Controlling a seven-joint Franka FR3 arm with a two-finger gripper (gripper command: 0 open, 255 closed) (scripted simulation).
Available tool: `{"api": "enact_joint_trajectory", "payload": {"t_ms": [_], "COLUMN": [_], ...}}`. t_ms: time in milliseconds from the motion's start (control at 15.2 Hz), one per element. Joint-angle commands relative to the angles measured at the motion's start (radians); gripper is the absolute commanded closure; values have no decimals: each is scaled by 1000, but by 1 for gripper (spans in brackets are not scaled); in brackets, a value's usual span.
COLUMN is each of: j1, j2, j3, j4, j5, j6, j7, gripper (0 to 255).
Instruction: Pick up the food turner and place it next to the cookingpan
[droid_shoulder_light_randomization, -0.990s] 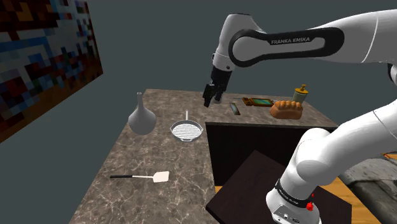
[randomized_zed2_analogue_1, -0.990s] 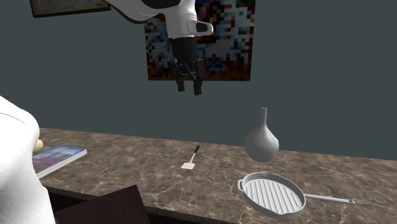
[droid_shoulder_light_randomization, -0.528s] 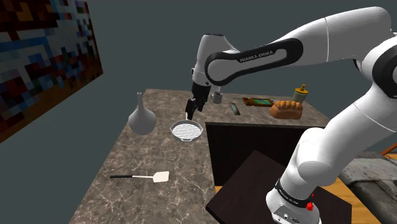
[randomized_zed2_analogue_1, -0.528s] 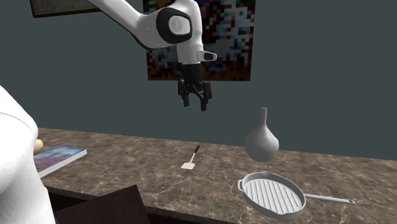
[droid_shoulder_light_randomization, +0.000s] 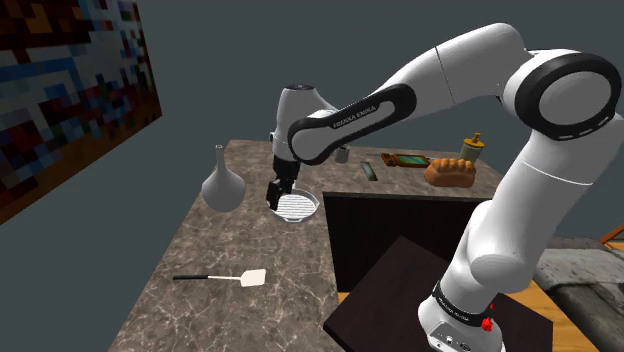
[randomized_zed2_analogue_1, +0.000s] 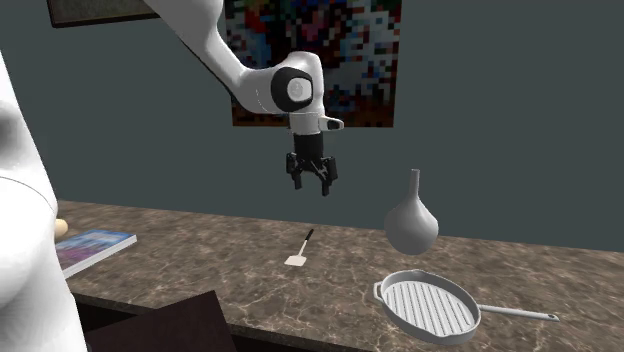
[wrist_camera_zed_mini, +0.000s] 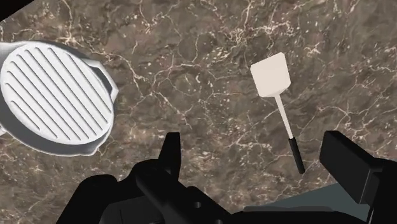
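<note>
The food turner (droid_shoulder_light_randomization: 232, 277) has a pale flat blade and a thin dark handle, and lies flat on the brown marbled countertop (droid_shoulder_light_randomization: 250, 240) well back from its front edge. A round ribbed cooking pan (droid_shoulder_light_randomization: 293, 206) with a long handle sits nearer that edge. My gripper (droid_shoulder_light_randomization: 278, 193) hangs open in the air over the counter beside the pan, holding nothing. In the second exterior view the gripper (randomized_zed2_analogue_1: 310, 183) is well above the turner (randomized_zed2_analogue_1: 300, 250), with the pan (randomized_zed2_analogue_1: 430, 308) at the lower right. In the wrist view the turner (wrist_camera_zed_mini: 277, 95) lies ahead of the open gripper (wrist_camera_zed_mini: 252, 141), apart from the pan (wrist_camera_zed_mini: 54, 98).
A grey long-necked vase (droid_shoulder_light_randomization: 222, 185) stands left of the pan in the shoulder view. At the counter's back are a small cup (droid_shoulder_light_randomization: 343, 154), a book (droid_shoulder_light_randomization: 407, 160), a loaf of bread (droid_shoulder_light_randomization: 449, 171) and a bottle (droid_shoulder_light_randomization: 473, 147). A dark box (droid_shoulder_light_randomization: 400, 290) adjoins the counter.
The arm has swung toward the shoulder view's left and lower, from over the counter's back to above the counter beside the pan. The fingers stayed open. The turner and pan have not moved.
</note>
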Motion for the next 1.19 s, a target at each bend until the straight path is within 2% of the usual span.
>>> {"api": "enact_joint_trajectory", "payload": {"t_ms": [0,528,1122], "j1": [11,65,156], "j2": [68,352,671], "j3": [12,40,43], "j4": [29,196,453], "j5": [-14,-100,-197], "j6": [36,129,161], "j7": [-7,-18,-41], "gripper": [0,0,0]}}
